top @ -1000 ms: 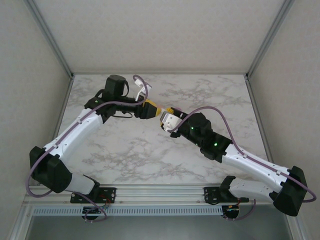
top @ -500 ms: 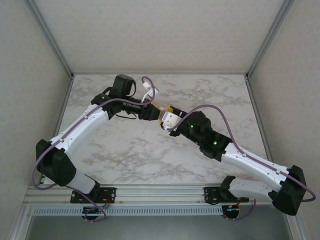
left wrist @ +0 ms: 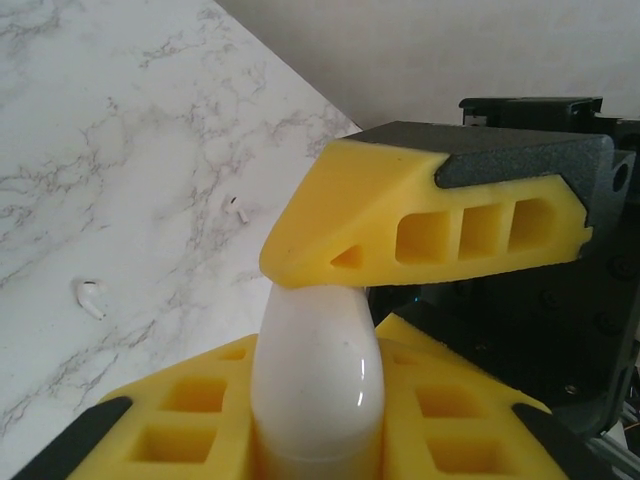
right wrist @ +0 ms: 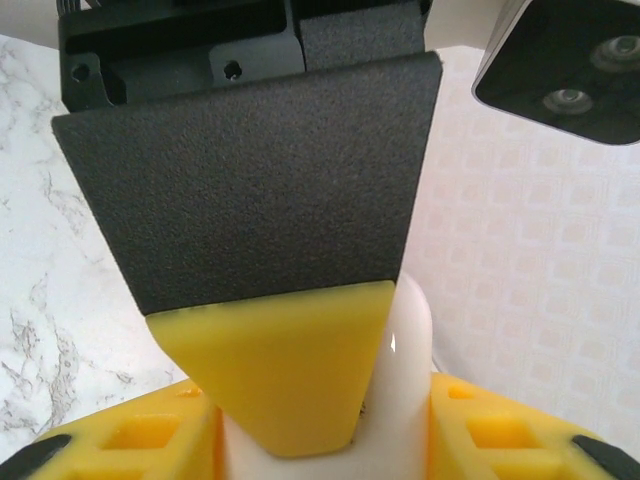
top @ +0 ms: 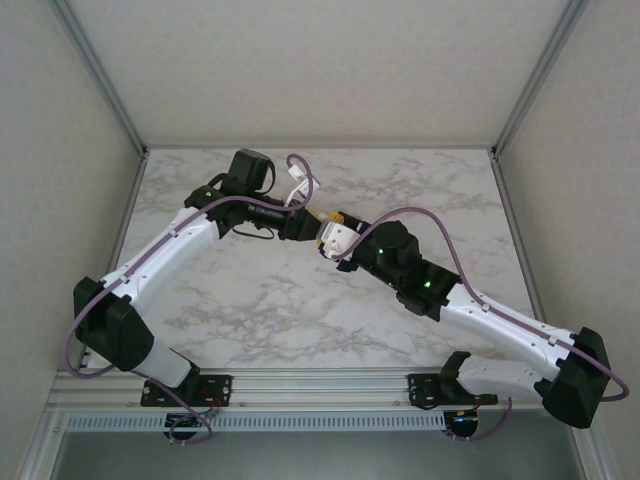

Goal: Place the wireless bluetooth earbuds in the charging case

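2 end effectors meet over the middle of the marble worktop (top: 420, 190), both pinching 1 white case (left wrist: 316, 380). The left end effector (top: 308, 222) has its yellow honeycomb pads pressed to the case's flanks, and the right end effector (top: 336, 240) grips it crosswise, 1 black-backed yellow finger lying over its top. The case is glossy, smooth and egg-rounded, its long axis running out from between the left pads. Whether its lid is open cannot be told.

In the left wrist view, 2 white buds lie loose on the worktop: the nearer bud (left wrist: 90, 298) to the left of the case, the farther bud (left wrist: 236, 208) beyond it towards the wall. They lie well apart from each other and from both end effectors. Each is a tiny hard pebble with a short stem, lying flat with the stems at different slants.

With both end effectors at the same spot, neither arm is clearly nearer the buds. The next move likely calls for 1 of them to let go, since both are occupied by the case. The slick shell could slip as the grip changes.
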